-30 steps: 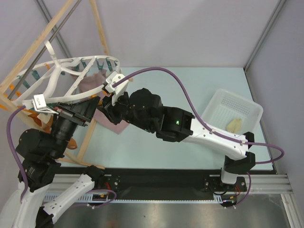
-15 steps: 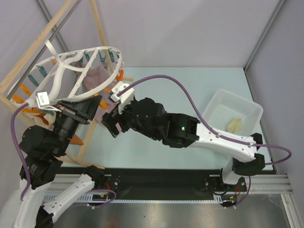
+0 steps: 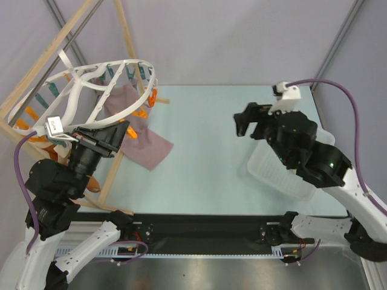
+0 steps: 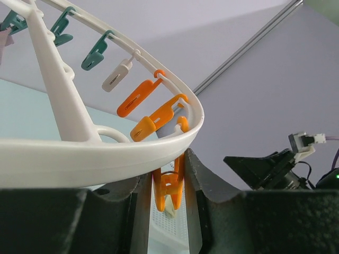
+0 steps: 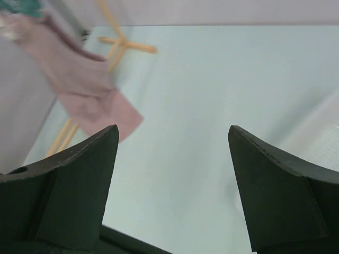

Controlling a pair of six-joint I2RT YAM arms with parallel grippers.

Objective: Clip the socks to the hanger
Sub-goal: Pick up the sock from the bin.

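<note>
The hanger (image 3: pixel 78 90), a white ribbed oval frame rimmed with teal and orange pegs, hangs tilted at the upper left. My left gripper (image 3: pixel 125 128) sits under its near rim (image 4: pixel 106 159), shut (image 4: pixel 169 159) on an orange peg (image 4: pixel 170 188) that hangs from the rim. My right gripper (image 3: pixel 243 124) hovers open above the table, just left of the basket, with nothing between its fingers (image 5: pixel 172 153). A pale cream sock (image 4: pixel 170 208) shows past the peg, lying in the basket. From above, my right arm hides it.
A mauve-pink cloth (image 3: pixel 142 142) hangs from the hanger's right side down onto the table, also visible as the cloth (image 5: pixel 79 84) in the right wrist view. A slanted wooden frame (image 3: pixel 115 163) stands at the left. The white perforated basket (image 3: pixel 272 175) lies under my right arm.
My right gripper has let go at the hanger, opened wide and swung right to just short of the basket. The hanger has shifted slightly. My left gripper keeps its hold.
</note>
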